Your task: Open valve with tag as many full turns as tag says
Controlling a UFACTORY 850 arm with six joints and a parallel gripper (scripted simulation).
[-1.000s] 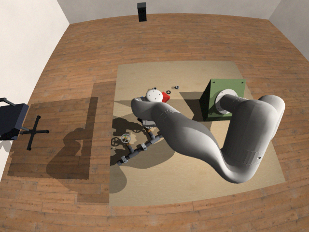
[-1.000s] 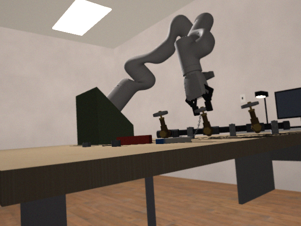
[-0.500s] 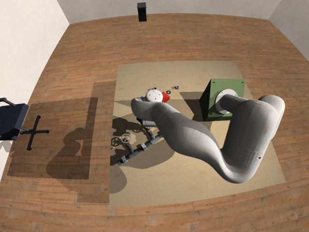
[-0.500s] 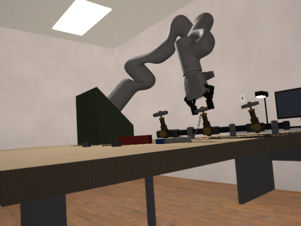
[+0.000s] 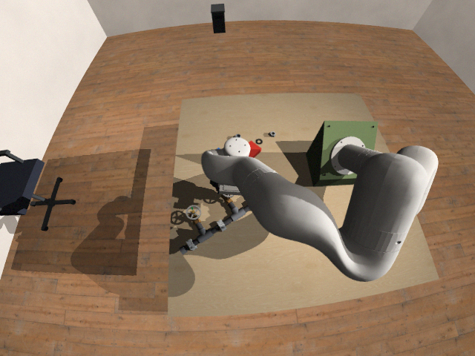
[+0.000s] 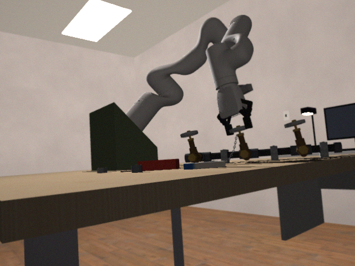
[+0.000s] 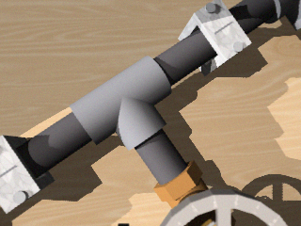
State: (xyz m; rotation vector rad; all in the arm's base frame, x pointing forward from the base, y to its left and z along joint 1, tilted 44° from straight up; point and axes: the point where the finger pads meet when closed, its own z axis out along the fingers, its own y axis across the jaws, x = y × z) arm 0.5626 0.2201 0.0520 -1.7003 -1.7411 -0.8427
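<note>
Three brass valves stand on a grey pipe (image 6: 260, 151) (image 5: 215, 227) (image 7: 118, 104). In the exterior view the left valve (image 6: 189, 133) and the right valve (image 6: 294, 123) stand free. The middle valve's handwheel (image 6: 238, 129) (image 7: 221, 209) has a thin chain (image 6: 234, 146) hanging from it; I cannot read the tag. My gripper (image 6: 238, 130) is open, and its fingers stand on either side of that handwheel's rim. In the overhead view the arm partly hides the gripper and this valve; one other handwheel (image 5: 191, 206) shows beside the pipe.
The green base block (image 5: 345, 153) (image 6: 114, 137) stands behind the arm. A red block (image 5: 254, 147) (image 6: 158, 164), a nut (image 5: 272, 133) and a washer (image 5: 258, 141) lie on the table. Pipe clamps (image 7: 218, 28) hold the pipe down. A monitor (image 6: 339, 121) stands at the far right.
</note>
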